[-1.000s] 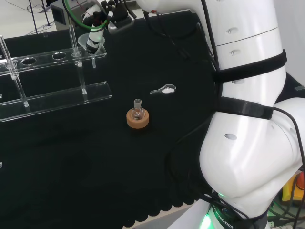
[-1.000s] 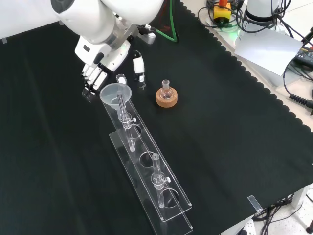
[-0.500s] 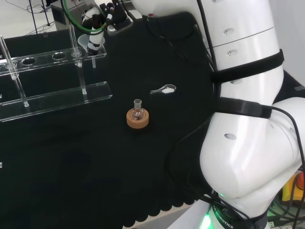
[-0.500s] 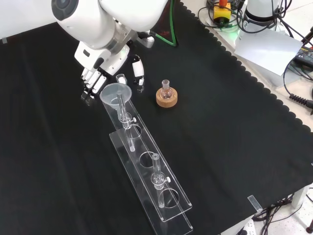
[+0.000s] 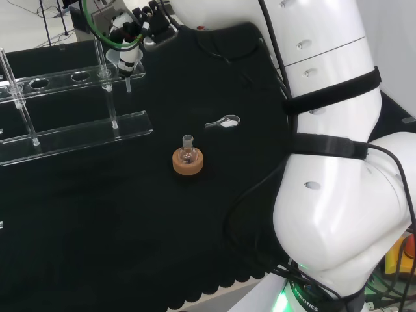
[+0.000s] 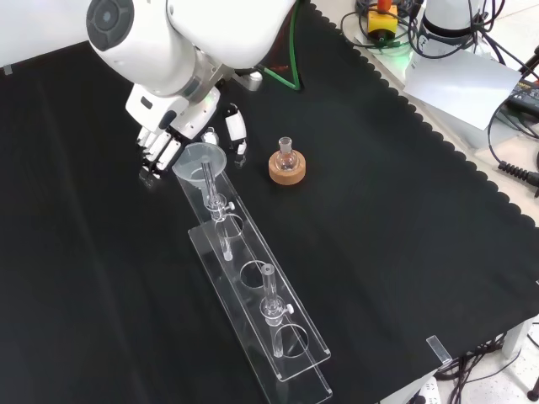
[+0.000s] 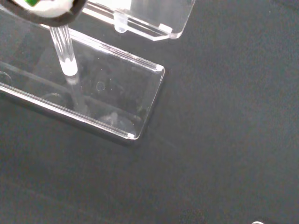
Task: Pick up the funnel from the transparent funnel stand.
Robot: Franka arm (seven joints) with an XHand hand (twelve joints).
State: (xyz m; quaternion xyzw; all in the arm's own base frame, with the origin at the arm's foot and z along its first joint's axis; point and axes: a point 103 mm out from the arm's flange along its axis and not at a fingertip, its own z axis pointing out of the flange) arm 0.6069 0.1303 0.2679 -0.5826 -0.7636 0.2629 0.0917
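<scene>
Funnel (image 6: 200,160) is sitting in the end hole of the transparent funnel stand (image 6: 261,305), the end closest to the arm in the front view, with its stem (image 6: 208,178) hanging down through the top shelf. From the head view we see the same funnel (image 5: 117,57) at the right end of the stand's top shelf (image 5: 62,80). The hand (image 6: 173,135) is right up against the funnel's bowl: fingers (image 6: 156,150) hang down on the left of the rim in the front view and the thumb (image 6: 237,128) comes down on the right, so the bowl sits between them. We can't tell whether they're actually touching or gripping the funnel, though. In the head view the hand (image 5: 130,36) is hovering just over the bowl.

Further out, there's a small round-bottomed flask (image 6: 286,155) standing upright in a cork ring (image 6: 286,169), near the stand's end. In the head view a little clear scoop (image 5: 223,121) lies on the black cloth (image 6: 404,210), just beyond the flask.
</scene>
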